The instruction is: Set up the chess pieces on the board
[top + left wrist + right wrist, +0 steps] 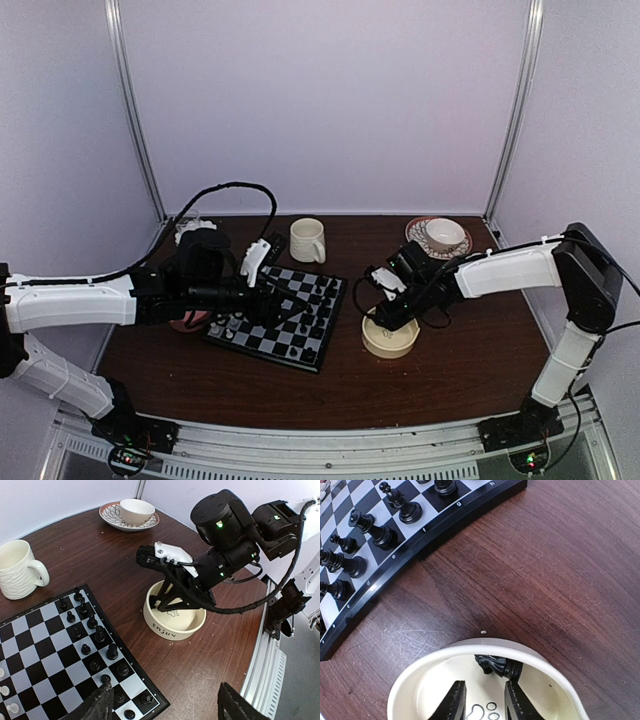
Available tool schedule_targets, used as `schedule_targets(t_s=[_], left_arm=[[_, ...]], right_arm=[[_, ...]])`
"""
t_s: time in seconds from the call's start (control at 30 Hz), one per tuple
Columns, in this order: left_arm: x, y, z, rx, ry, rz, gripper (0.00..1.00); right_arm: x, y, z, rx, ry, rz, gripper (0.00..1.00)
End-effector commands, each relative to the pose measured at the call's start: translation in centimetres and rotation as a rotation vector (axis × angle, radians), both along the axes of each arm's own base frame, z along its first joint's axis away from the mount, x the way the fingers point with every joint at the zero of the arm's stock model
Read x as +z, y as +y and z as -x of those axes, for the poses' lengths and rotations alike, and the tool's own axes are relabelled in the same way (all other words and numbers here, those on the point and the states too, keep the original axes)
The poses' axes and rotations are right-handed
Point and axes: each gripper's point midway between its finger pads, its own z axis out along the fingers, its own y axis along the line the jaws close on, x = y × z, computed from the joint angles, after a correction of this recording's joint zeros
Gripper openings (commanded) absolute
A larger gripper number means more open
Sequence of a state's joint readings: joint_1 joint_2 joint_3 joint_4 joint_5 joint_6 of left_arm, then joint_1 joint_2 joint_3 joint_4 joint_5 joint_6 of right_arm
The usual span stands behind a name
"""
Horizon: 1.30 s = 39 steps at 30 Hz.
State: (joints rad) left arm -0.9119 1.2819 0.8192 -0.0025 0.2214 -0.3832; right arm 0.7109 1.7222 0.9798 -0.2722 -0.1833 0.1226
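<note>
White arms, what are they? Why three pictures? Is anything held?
Two robot arms bolted to a table, each ending in a two-finger gripper. One picture looks down from above; two come from wrist cameras. On the table: a chessboard with black pieces lined up, a mug, a small white bowl on a plate, a cream bowl. The left gripper hovers open over the board, empty. The right gripper reaches into the bowl, where a black piece lies by its fingertips, not between them.

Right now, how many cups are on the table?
1: a cream mug behind the board; the thing far right is a bowl on a plate. The left arm may hide more.
</note>
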Motion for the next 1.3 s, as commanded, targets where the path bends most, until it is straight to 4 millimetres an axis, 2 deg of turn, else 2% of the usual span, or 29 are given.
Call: schedule_targets(t_s=[0.0,0.2,0.37,0.47,0.57,0.7,0.93,1.13,1.27], left_arm=[[0.9,-0.5,0.0,-0.014,-0.023,0.026,0.72],[0.8,-0.4,0.0,-0.013,-0.024,0.024,0.72],[0.7,-0.4,0.0,-0.009,-0.026,0.019,0.72],[0.7,-0.4,-0.2,-0.006,-0.028,0.017,0.72],[0.5,-0.4,-0.2,-0.006,-0.025,0.015,0.72],[0.5,-0.5,-0.1,-0.009,-0.022,0.014,0.72],[0.7,-0.4,-0.1,-0.008,-0.027,0.019,0.72],[0.7,-0.5,0.0,-0.013,-0.025,0.022,0.71],[0.8,-0.5,0.0,-0.015,-0.025,0.025,0.71]], right_arm=[[0.4,0.8,-0.4,0.002,0.005,-0.025,0.29],[1.1,2.0,1.4,0.073,0.063,-0.105,0.24],[3.9,1.7,2.1,0.091,-0.003,-0.166,0.19],[4.6,0.8,1.7,0.054,-0.052,-0.152,0.21],[4.0,-0.5,0.4,-0.029,-0.082,-0.103,0.25],[2.5,-0.9,-0.9,-0.108,-0.05,-0.098,0.25],[0.7,-1.8,-1.9,-0.19,-0.01,-0.1,0.25],[-0.2,-0.9,-2.2,-0.176,0.029,-0.144,0.26],[-0.2,0.6,-1.5,-0.117,0.073,-0.204,0.25]])
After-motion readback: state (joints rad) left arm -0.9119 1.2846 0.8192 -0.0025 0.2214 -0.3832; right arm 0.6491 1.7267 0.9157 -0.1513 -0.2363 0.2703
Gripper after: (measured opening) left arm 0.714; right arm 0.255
